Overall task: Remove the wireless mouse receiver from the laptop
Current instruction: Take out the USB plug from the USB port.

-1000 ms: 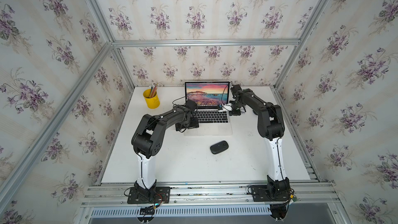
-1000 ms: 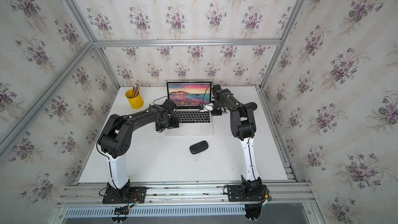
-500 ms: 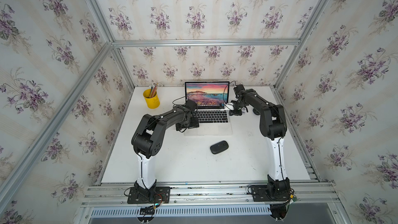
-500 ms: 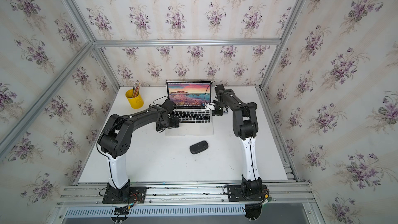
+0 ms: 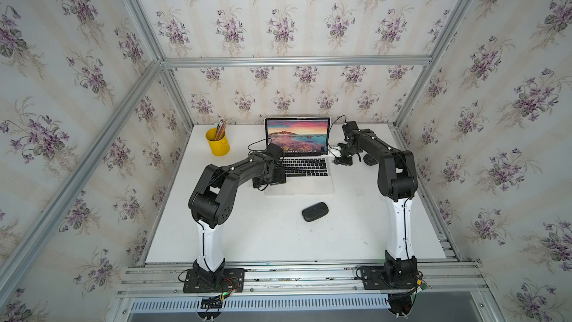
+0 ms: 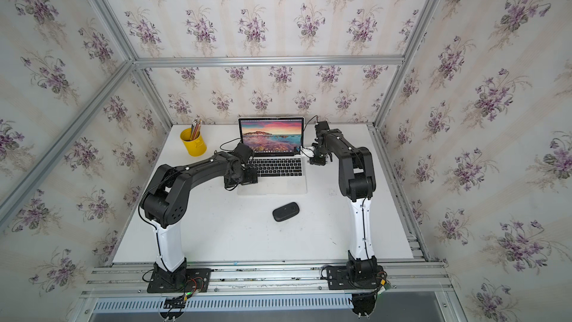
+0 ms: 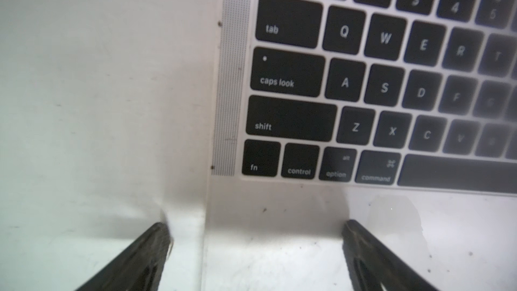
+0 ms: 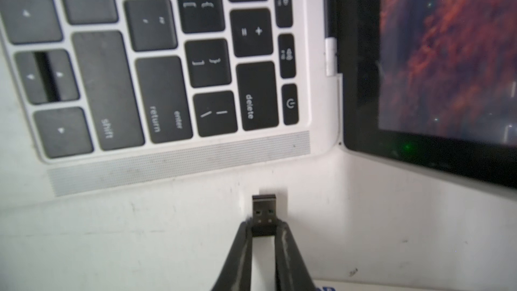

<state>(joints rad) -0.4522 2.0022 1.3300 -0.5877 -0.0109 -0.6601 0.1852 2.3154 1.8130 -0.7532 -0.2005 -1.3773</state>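
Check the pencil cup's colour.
The pencil cup is plain yellow; it shows best in a top view.

In both top views the left arm point(image 5: 235, 170) bends from lower left toward centre, left end effector point(image 7: 256, 225) spread wide; the right arm point(image 5: 376, 147) folds right of centre, right end effector point(image 8: 264, 223) pinching the wireless mouse receiver point(image 8: 264, 208)

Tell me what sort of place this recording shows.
Likely a staged home-office desk in a test booth: a laptop, mouse and yellow pencil cup on a white table, enclosed by flowered wallpaper on an aluminium frame.
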